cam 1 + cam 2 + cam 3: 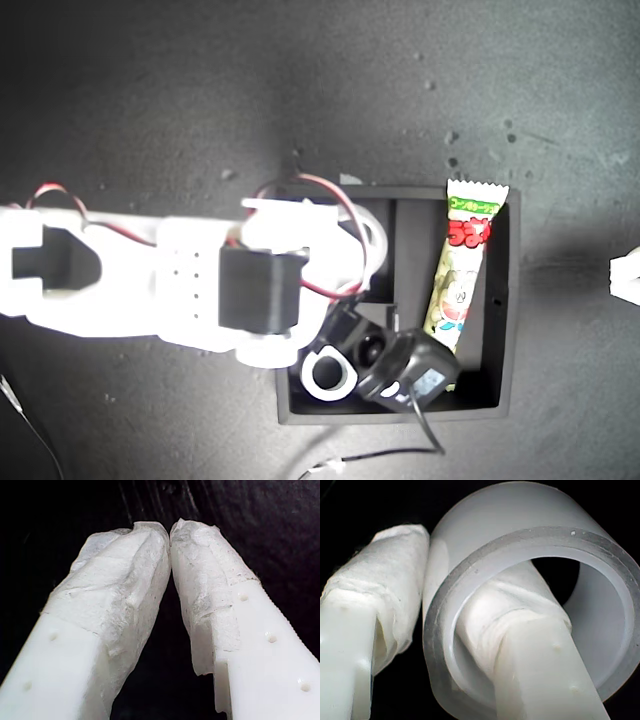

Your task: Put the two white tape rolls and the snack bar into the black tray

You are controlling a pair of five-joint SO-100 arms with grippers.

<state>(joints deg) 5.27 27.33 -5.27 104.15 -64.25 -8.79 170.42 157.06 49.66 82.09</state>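
A white tape roll fills the second wrist view, caught by my second end effector: one padded finger passes through the roll's open centre and the other finger presses against the outside of its wall, so the ring's wall is pinched between them. In the exterior view the same roll shows only partly, as a pale curved edge over the black tray's upper part, behind the arm that reaches in from the exterior view's left. Whether the roll rests on the tray floor or hangs above it cannot be told.

The snack bar lies inside the tray along its side at the exterior view's right, in the long compartment, its crimped end near the tray's upper rim and slightly tilted. The other tape roll shows as a small white ring in the tray, near its lower edge and towards the exterior view's left; the arm covers much of the tray's upper compartment.

My first end effector shows in its own wrist view: the two wrapped fingertips meet at their tips with nothing between them, over a dark surface. Its white fingertips also show at the exterior view's right edge, well apart from the tray. The tray stands on a dark speckled worktop
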